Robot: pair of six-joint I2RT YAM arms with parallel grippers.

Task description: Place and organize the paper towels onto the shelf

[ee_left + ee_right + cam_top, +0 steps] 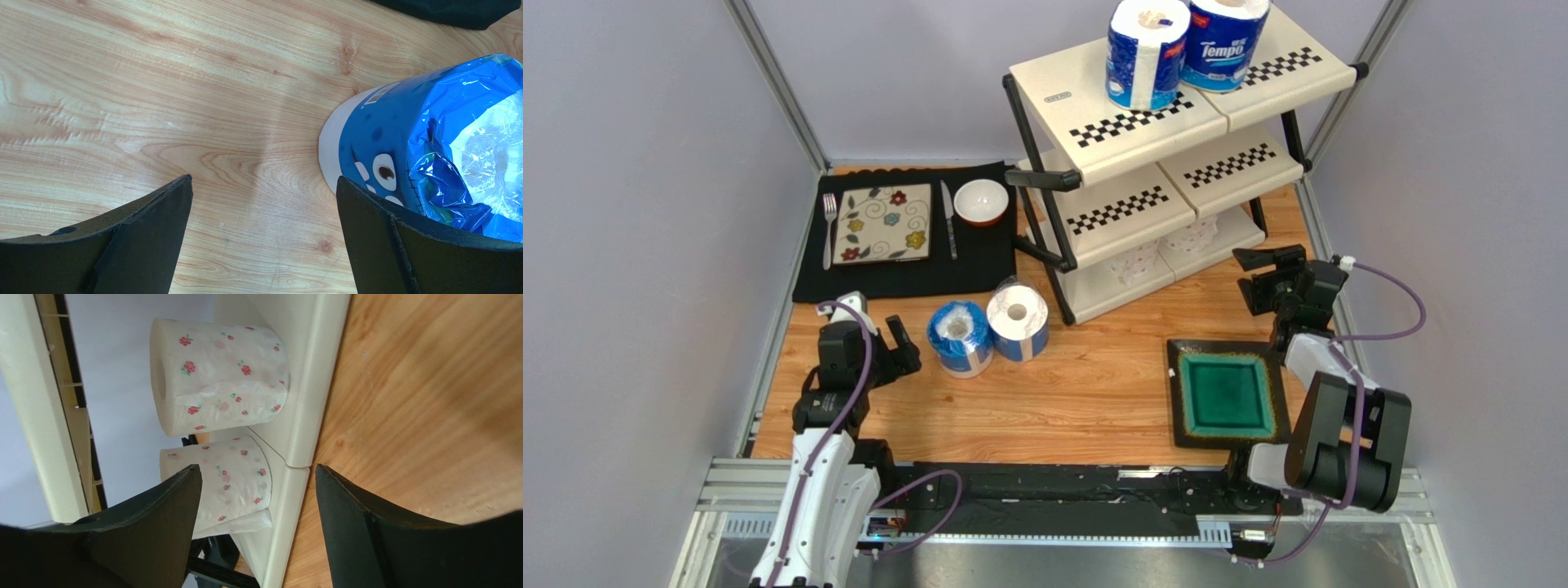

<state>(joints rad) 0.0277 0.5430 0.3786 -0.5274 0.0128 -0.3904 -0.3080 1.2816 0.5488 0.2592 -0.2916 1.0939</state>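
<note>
My left pincer (pixel 264 187) hangs wide and empty beside the blue-wrapped roll (pixel 423 153) on the desk (pixel 153 92), so I should centre the roll between the fingers (pixel 141 245) before squeezing gently, while my right pincer (pixel 258 474), also wide and empty, faces the bottom tier of the shelf (pixel 313 386).

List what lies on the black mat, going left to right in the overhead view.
fork → flowered square plate → knife → bowl
</note>
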